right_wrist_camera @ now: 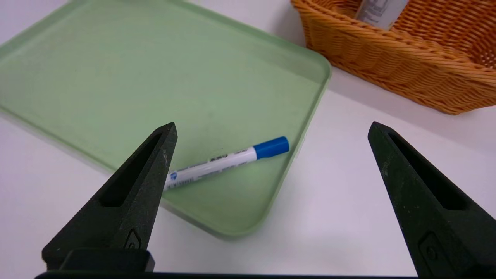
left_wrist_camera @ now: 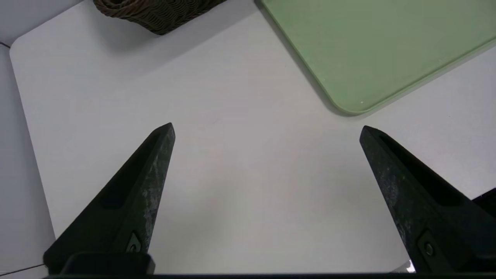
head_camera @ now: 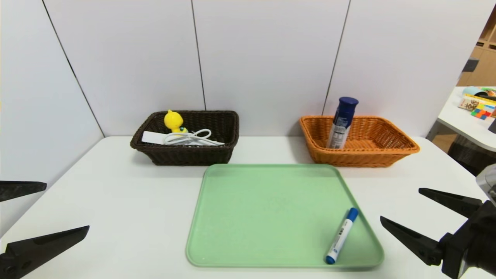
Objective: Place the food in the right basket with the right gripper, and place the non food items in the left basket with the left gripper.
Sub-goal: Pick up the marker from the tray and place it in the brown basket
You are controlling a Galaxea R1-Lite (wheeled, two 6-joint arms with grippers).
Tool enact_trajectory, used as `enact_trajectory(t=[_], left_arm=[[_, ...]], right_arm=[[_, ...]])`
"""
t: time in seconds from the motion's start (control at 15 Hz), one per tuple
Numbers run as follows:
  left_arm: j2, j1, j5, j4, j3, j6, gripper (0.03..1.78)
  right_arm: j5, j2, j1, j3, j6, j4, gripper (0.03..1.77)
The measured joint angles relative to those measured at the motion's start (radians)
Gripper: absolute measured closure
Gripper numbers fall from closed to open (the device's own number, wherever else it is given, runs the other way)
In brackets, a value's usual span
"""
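Left hand [head_camera: 50,207] at the near left desk edge, fingers [left_wrist_camera: 128,201] spread wide, nothing between them, hovering over bare white desk [head_camera: 116,201]. From the left wrist view: near-left corner of green tray [left_wrist_camera: 368,50] and a corner of the dark basket ahead, both well apart from the tips.

Right hand [head_camera: 399,205] at the near right, just beside the tray's right edge, also fully spread and holding nothing. From the right wrist view: fingers [right_wrist_camera: 128,201] framing the tray corner, marker beyond the tips, no contact.

Dark basket [head_camera: 217,153] at the back left, against the wall panels. Inside: power strip [head_camera: 153,137] lying flat with looped white cord [head_camera: 190,137] on top, yellow duck [head_camera: 173,121] upright behind them toward the back wall of the basket.

Orange basket [head_camera: 372,155] at the back right. Can [head_camera: 341,123] inside, near its left end, standing but leaning slightly, blue cap up, rising well above the rim. Only the can's lower label visible in the right wrist view [right_wrist_camera: 378,11].

Tray [head_camera: 267,213] centred on the desk, just in front of both baskets. Only item on it: marker [head_camera: 341,241], lying flat in the near right corner, close to the right rim, blue cap pointing away toward the orange basket, far end pointing at the near edge.

Second desk [head_camera: 465,120] with colourful clutter at the far right, apart from the work area.
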Motion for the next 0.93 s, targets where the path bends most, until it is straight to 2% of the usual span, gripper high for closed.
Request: enact_trajectory(t=[0.2,0.4,0.53,0.6,0.73,0.93], left_arm=[[-0.019,0.000,-0.001,0.003,0.008,0.000,0.12],[-0.036,0.001,-0.001,0.002,0.026,0.000,0.12],[-0.047,0.001,-0.001,0.003,0.038,0.000,0.12],[-0.050,0.001,-0.001,0.000,0.042,0.000,0.12],[-0.054,0.002,-0.001,0.000,0.045,0.000,0.12],[-0.056,0.001,-0.008,0.000,0.046,0.001,0.12]], right_arm=[[-0.126,0.064,0.039,-0.109,0.087,0.076,0.10],[-0.215,0.102,0.123,-0.274,0.239,0.297,0.10],[-0.234,0.120,0.164,-0.373,0.349,0.479,0.10],[-0.243,0.126,0.180,-0.398,0.380,0.546,0.10],[-0.248,0.137,0.196,-0.417,0.390,0.583,0.10],[-0.232,0.139,0.216,-0.423,0.350,0.580,0.10]])
